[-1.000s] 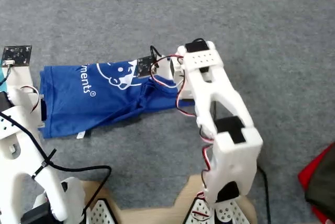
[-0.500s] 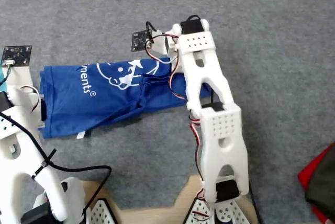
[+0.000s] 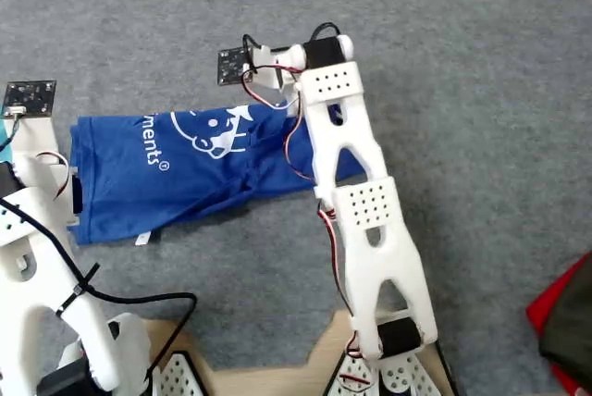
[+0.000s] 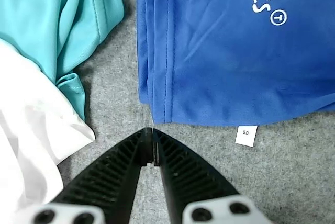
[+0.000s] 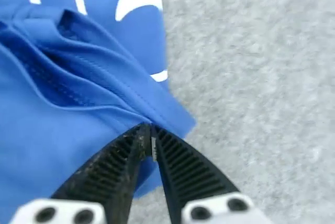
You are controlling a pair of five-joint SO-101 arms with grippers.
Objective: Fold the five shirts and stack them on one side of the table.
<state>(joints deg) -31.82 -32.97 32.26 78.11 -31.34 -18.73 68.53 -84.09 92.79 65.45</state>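
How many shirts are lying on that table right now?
4 for sure: a blue shirt in the middle, a teal shirt and a white shirt just off its end, and a red shirt at the table edge. Dark cloth beside it may be a fifth.

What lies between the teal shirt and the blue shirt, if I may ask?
Bare grey mat alone parts the teal shirt from the blue shirt, seen in the left wrist view.

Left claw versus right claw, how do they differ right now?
The left claw sits over the bare grey mat, just off the hem of the blue shirt; the right claw sits on that shirt. The left claw grips nothing; the right claw pinches a fold of it. Both are shut.
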